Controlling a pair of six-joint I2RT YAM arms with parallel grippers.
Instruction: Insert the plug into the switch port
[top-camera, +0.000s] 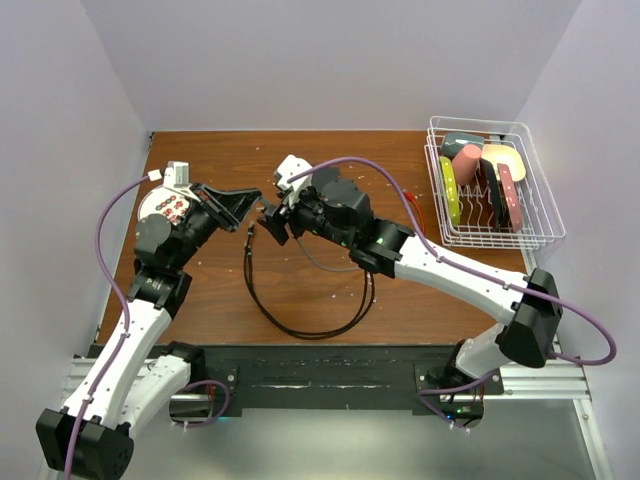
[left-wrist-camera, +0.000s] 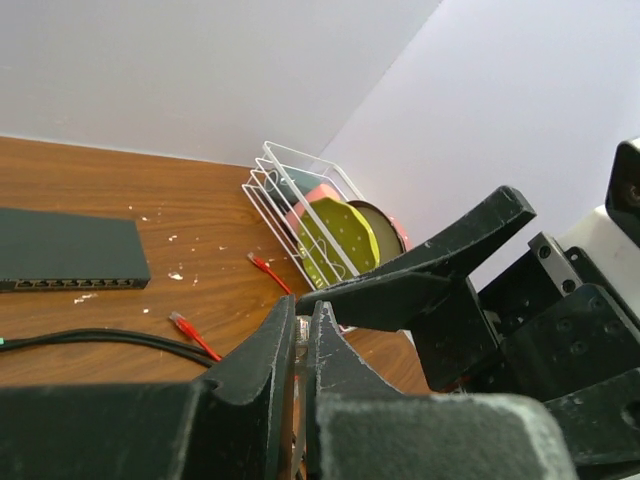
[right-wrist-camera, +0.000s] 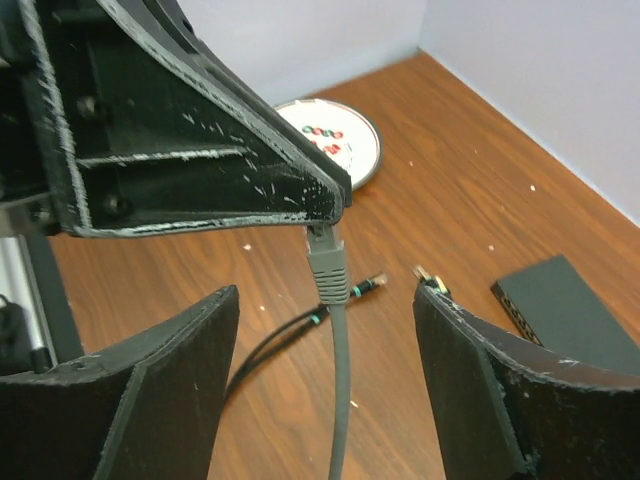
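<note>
I judge this a handover: my left gripper (left-wrist-camera: 300, 330) pinches the plug (right-wrist-camera: 325, 252), which hangs between the spread jaws of my right gripper (right-wrist-camera: 325, 300); next I close there, then aim for the switch port (left-wrist-camera: 70, 284) on the black box (right-wrist-camera: 570, 310) lying below, off to the side.

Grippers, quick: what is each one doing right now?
Left gripper: closed on the plug of the grey cable.
Right gripper: open, holding nothing.
</note>
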